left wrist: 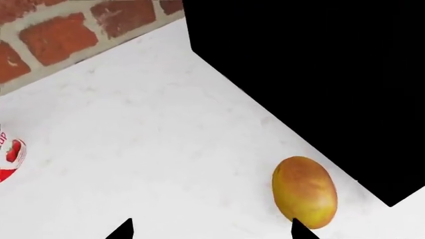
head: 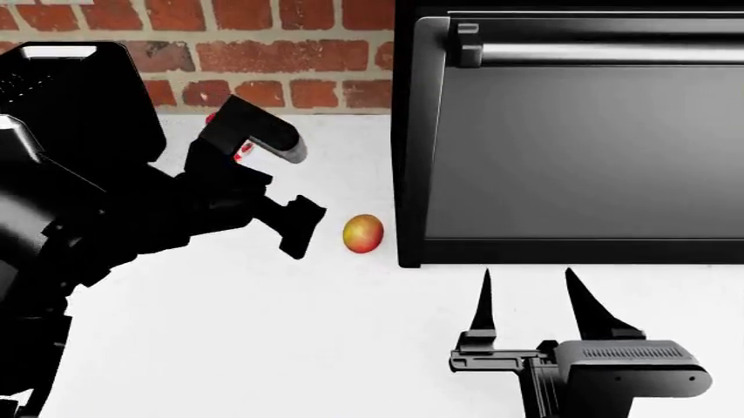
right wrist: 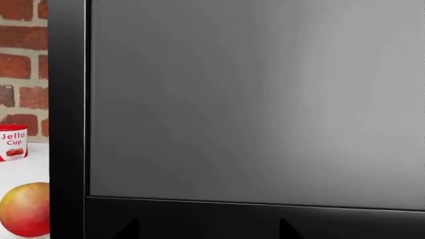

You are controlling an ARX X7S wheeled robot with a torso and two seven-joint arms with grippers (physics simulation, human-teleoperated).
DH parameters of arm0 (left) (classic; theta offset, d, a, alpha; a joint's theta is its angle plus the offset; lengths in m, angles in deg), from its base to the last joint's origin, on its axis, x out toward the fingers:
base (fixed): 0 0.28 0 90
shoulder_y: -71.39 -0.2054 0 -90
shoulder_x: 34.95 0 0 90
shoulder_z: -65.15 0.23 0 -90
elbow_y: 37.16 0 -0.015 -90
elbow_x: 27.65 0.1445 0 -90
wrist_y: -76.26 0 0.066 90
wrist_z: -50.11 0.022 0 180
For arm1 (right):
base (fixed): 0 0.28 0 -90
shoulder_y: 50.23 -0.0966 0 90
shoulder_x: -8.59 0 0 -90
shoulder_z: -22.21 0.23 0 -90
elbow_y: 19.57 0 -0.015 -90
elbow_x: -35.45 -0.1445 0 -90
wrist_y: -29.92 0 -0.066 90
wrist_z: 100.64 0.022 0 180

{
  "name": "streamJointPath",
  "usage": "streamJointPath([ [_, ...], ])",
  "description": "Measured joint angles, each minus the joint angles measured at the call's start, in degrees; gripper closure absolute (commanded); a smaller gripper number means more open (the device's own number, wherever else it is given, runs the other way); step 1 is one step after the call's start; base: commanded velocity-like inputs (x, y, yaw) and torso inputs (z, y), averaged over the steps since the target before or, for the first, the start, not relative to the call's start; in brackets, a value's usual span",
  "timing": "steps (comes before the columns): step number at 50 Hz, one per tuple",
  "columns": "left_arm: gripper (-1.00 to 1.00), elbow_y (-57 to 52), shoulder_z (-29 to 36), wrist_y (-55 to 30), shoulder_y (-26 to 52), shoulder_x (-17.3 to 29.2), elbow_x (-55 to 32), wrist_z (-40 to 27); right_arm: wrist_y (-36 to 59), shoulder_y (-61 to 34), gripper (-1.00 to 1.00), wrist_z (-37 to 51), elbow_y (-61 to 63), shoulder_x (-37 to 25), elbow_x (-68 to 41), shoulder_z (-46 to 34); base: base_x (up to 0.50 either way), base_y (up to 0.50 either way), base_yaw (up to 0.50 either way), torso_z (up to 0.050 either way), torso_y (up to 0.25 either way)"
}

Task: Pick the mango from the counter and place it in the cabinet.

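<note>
The mango (head: 364, 233), yellow blending to red-orange, lies on the white counter (head: 267, 340) just left of a black appliance's front corner. My left gripper (head: 302, 228) is open and empty, a little left of the mango. In the left wrist view the mango (left wrist: 305, 191) lies beside one fingertip (left wrist: 300, 230), outside the gap of the left gripper (left wrist: 211, 231). My right gripper (head: 529, 300) is open and empty in front of the appliance; the right wrist view shows the right gripper (right wrist: 207, 230) facing its door, with the mango (right wrist: 25, 209) at the side. No cabinet is in view.
A black appliance (head: 570, 139) with a grey door and bar handle stands on the counter at the right. A red-and-white Jello cup (right wrist: 13, 143) stands by the brick wall (head: 267, 52), mostly hidden behind my left arm in the head view.
</note>
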Motion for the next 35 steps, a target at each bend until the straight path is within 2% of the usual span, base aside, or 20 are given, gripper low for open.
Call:
streamJointPath([
  [15,-1.00,7.7,5.8,6.0,0.8,-0.9,3.3,7.3,-0.2,0.0,-1.00,0.4,-0.4,-0.1,0.1,-0.3,0.00,0.00,0.00,0.000,0.000],
  [35,-1.00,4.9,8.7,5.5,0.5,0.7,1.3,12.6,0.5,-0.5,-1.00,0.8,-0.2,-0.4,0.2,-1.1,0.00,0.00,0.00,0.000,0.000],
])
